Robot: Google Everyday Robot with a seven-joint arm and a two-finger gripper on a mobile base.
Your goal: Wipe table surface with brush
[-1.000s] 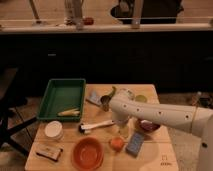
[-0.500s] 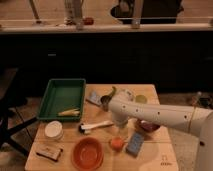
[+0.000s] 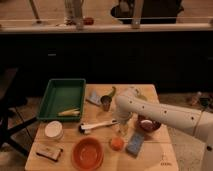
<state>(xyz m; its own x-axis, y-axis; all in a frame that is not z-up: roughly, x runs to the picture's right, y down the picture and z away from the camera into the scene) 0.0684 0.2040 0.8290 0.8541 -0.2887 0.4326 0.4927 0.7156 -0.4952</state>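
Note:
The brush lies flat on the light tan wooden table surface, near the middle. Its long white handle points right and its black bristle head points left. My white arm reaches in from the right, bends above the table and points down. My gripper hangs at the right end of the brush handle, just above the table. The arm's wrist hides the spot where the gripper and handle meet.
A green tray holding a yellow item stands at the back left. Around the brush are a white bowl, an orange bowl, an orange fruit, a blue sponge, a dark red bowl, a metal cup and a snack bar.

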